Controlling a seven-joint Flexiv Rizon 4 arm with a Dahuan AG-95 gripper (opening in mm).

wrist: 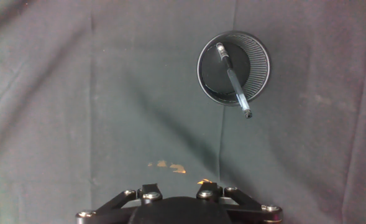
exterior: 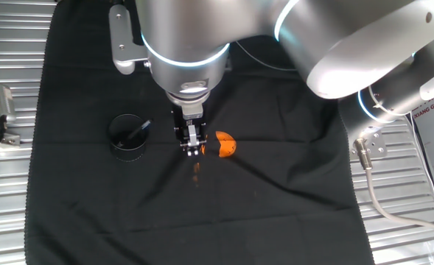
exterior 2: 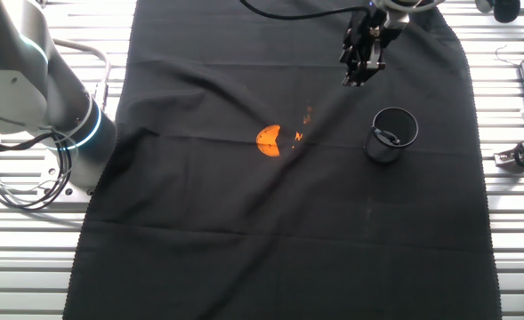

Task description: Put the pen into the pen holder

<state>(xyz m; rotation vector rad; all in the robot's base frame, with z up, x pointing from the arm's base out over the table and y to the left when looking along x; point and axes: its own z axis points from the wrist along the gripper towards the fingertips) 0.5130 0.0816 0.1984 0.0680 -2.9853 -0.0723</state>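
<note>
Surface (exterior: 290,213) is slatted metal with a black cloth (exterior: 275,191) draped across it. Arm (exterior: 183,44) hangs over the cloth, end effector (exterior: 193,146) pointing down, above the cloth and between the pen holder and an orange lump (exterior: 226,145); can't tell if the fingers are apart or together, nothing visible between them. Pen holder (wrist: 234,68) stands upright on the cloth, well apart from the end effector. Pen (wrist: 232,79) is inside it, leaning on the rim, one end sticking out past the edge. Small orange crumbs (wrist: 170,166) lie on the cloth below the end effector.
</note>
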